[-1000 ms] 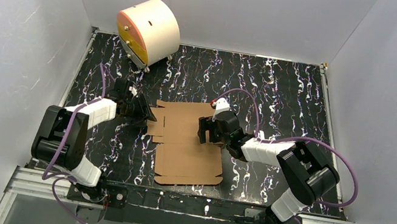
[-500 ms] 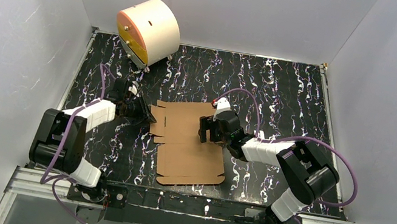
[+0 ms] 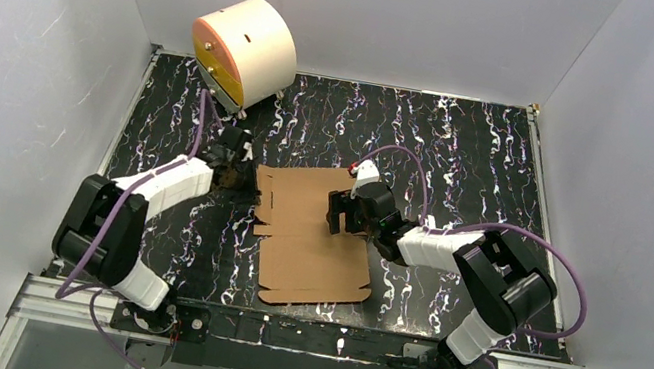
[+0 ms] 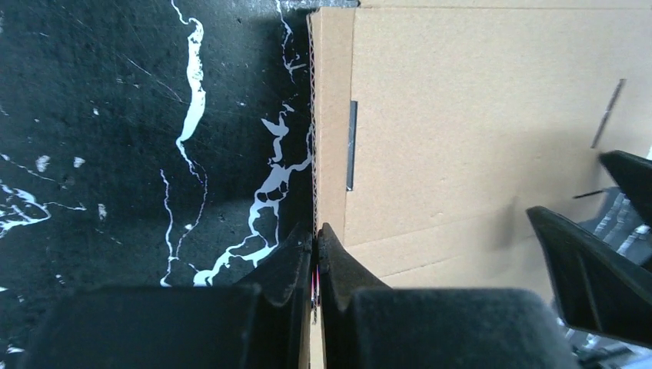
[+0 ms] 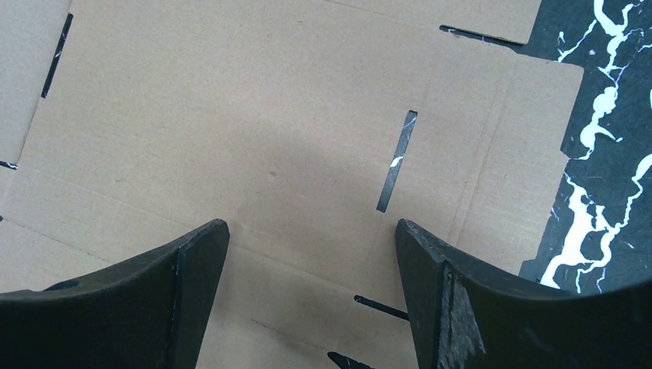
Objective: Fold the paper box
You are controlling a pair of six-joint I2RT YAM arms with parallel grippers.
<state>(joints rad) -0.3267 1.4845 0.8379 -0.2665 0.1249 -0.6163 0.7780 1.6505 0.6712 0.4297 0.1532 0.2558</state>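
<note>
The paper box (image 3: 313, 243) lies as an unfolded sheet, flat but for its partly raised left-edge flap, at the centre of the marbled table (image 3: 471, 149), its long axis set roughly 12 to 6 o'clock in the overhead view. The left gripper (image 3: 238, 174) is closed tight, tips meeting on the sheet's 9 o'clock edge near the far corner; whether that edge is pinched cannot be told. From it the sheet extends toward 3 o'clock. The right gripper (image 3: 335, 219) is spread wide over the far panel, nothing held. The left-edge flap is judged the next fold to complete, the left arm being nearer.
</note>
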